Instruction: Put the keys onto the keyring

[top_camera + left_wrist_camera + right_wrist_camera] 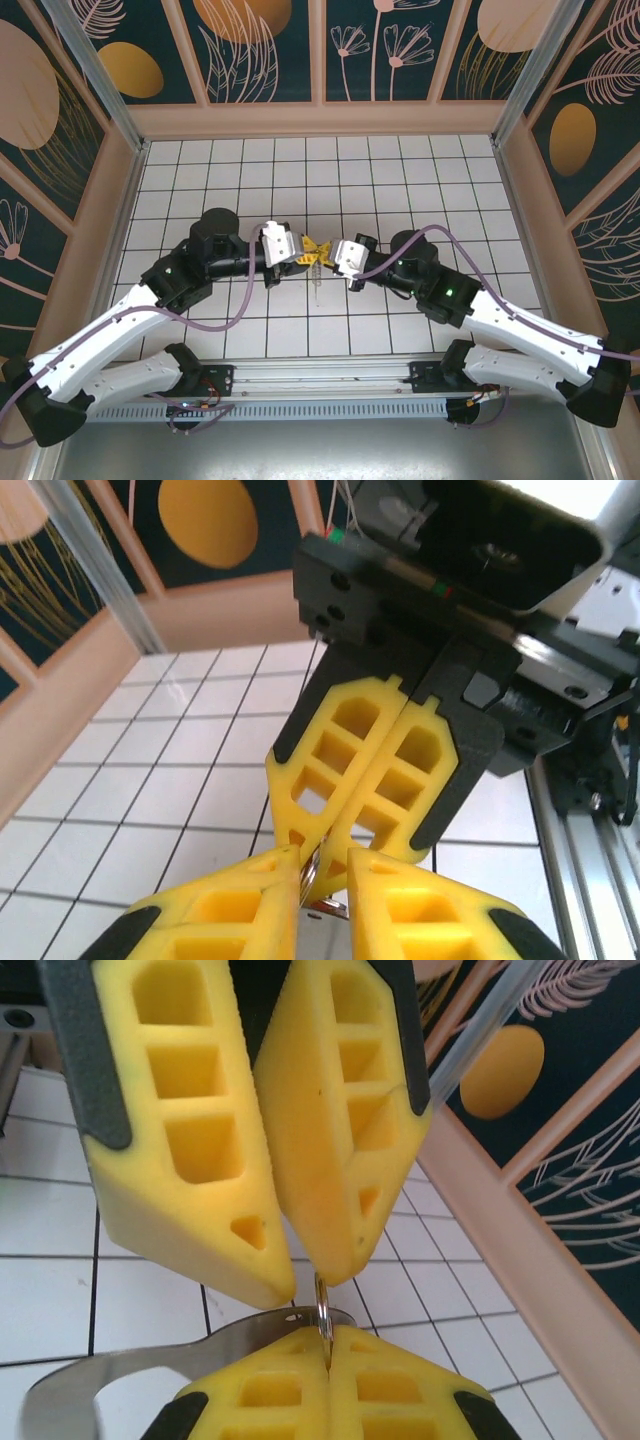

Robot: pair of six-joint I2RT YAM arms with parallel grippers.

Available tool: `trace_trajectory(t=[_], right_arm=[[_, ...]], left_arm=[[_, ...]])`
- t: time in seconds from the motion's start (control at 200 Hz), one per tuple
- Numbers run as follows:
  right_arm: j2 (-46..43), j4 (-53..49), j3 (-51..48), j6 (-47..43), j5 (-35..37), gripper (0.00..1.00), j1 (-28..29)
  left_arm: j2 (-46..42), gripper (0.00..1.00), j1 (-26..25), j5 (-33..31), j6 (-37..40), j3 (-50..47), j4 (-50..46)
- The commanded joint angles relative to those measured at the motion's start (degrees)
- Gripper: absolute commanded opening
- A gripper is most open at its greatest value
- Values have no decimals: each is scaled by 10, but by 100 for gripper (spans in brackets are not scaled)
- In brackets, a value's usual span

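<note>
The keyring (110, 1380), a flat silvery loop, sits where the two grippers meet, near the middle of the white tiled surface (400, 170). In the right wrist view it runs toward 8 o'clock from a thin metal ring (323, 1310) seen edge-on. The right gripper (328, 1340) has its fingers (395, 1385) clenched on that ring. The left gripper (322, 865) faces it tip to tip from 9 o'clock in the top view. Its fingers (225, 905) stand slightly parted, with a sliver of metal in the gap, released rather than pinching.
</note>
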Motion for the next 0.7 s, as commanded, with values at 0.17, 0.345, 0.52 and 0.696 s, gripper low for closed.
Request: trace_trajectory(t=[0.17,0.345,0.52,0.696], right_arm=[[9,-7,25,-11,15,0,2],[12,-9,26,-12,-3,0,4],[5,-5,22,-11,-21,0,5],[-1,-5,21,-9,-32,0,4]], left_arm=[[40,19,-5,-36,39,36,-59],[47,15,-4,-32,40,34,-58],[51,12,-5,-17,36,26,-46],[54,13,-5,9,32,25,-37]])
